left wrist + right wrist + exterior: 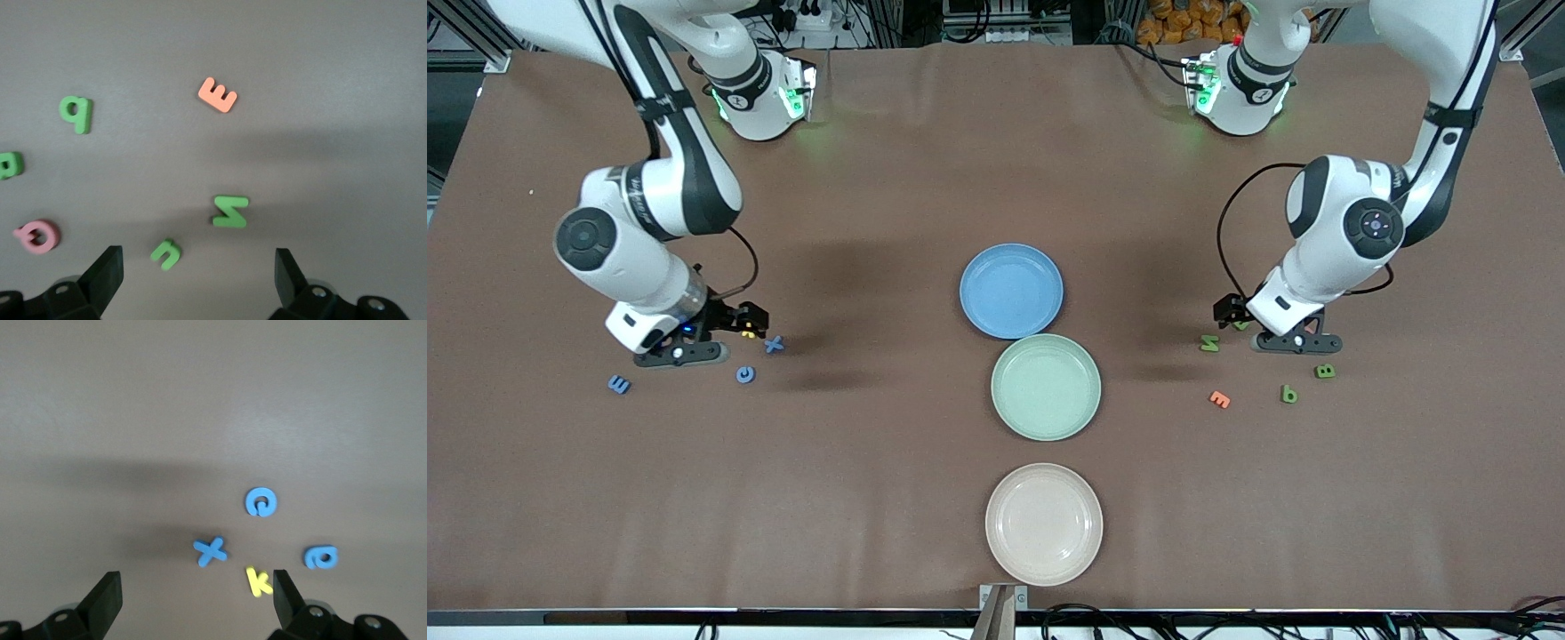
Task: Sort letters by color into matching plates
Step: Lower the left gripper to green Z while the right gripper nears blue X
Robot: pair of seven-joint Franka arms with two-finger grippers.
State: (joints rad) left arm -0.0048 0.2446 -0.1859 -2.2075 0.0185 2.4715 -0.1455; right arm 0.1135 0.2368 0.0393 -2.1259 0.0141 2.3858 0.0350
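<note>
Front view. Brown cloth-covered table (925,160). Three round shallow matte plates in a line down the middle: medium blue plate (1011,291) farthest from the camera, pale mint green plate (1046,387) just nearer and almost touching it, cream-white plate (1044,524) nearest, apart from the green one. All three bare.

Toward the right arm's end: right gripper (694,354) well above small flat blue letters. Blue X-shaped letter (775,344) and round blue letter (745,374) beside it toward the plates; blue E-shaped letter (619,384) beside it toward the table edge. Small yellow letter (749,334) mostly hidden at the wrist.

Toward the left arm's end: left gripper (1296,343) well above green letters. Green N-shaped letter (1209,343) beside it toward the plates; green B-shaped letter (1326,371) and green b-shaped letter (1288,393) nearer the camera; orange E-shaped letter (1219,400) nearer still, beside the b.

Left wrist view. Fingers (103,273) spread wide, nothing between them. On the cloth: small green n-shaped letter (165,253) and the green N (231,211) within the gap's width, the orange E (217,95), the green b (75,113), the green B cut by the frame edge (10,165), a pink round letter (37,236).

Right wrist view. Fingers (105,597) spread wide, holding nothing. The blue X (211,551) between the fingers' lines, the yellow letter (258,581) touching-close to one fingertip, the round blue letter (261,502), a second round blue letter (321,557).
</note>
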